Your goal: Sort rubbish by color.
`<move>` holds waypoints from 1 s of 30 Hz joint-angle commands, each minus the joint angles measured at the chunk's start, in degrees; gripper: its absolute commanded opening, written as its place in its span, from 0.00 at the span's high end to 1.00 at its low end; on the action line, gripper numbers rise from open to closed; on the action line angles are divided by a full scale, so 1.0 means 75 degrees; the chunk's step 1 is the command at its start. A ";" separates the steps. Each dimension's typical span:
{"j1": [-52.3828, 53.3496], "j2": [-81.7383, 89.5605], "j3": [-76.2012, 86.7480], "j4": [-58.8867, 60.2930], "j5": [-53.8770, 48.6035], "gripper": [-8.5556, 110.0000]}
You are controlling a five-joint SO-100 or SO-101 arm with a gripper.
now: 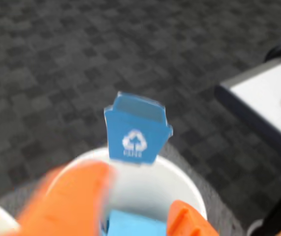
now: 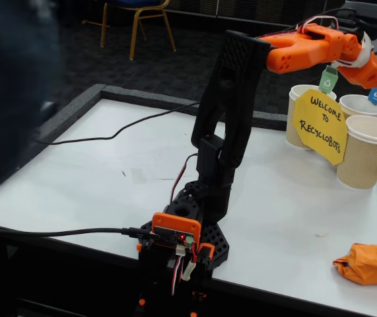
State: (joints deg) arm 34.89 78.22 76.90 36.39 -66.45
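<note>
the white table [image 2: 109, 178] spreads under me, and my black arm [image 2: 231, 112] rises from its base near the front edge, reaching over toward the cups at the far right corner. three ribbed paper cups stand there together: the nearest cup [image 2: 366, 152] carries an orange tag, the middle cup [image 2: 361, 104] a blue tag, and the far cup [image 2: 300, 99] a green tag. a yellow sign [image 2: 320, 125] leans against the front of these cups. my orange gripper [image 2: 368, 66] hangs right above the middle cup. in the wrist view i look down into that cup's white rim [image 1: 179, 169], with its blue recycling tag [image 1: 137, 129] standing at the far edge. my orange fingers [image 1: 69, 201] are spread apart, and a blue wad [image 1: 133, 224] shows low between them inside the cup; i cannot tell whether the fingers touch it. the orange wad [image 2: 368, 263] lies on the table, well apart from the cups, near the front right edge.
</note>
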 commanded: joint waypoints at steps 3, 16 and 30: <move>0.0164 0.2848 -0.0258 0.0750 -0.0070 0.93; -0.0375 0.7945 0.2742 0.2977 -0.0047 0.93; -0.1359 0.9973 0.4020 0.5449 0.0680 0.93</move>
State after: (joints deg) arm 26.81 149.41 108.19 75.32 -64.16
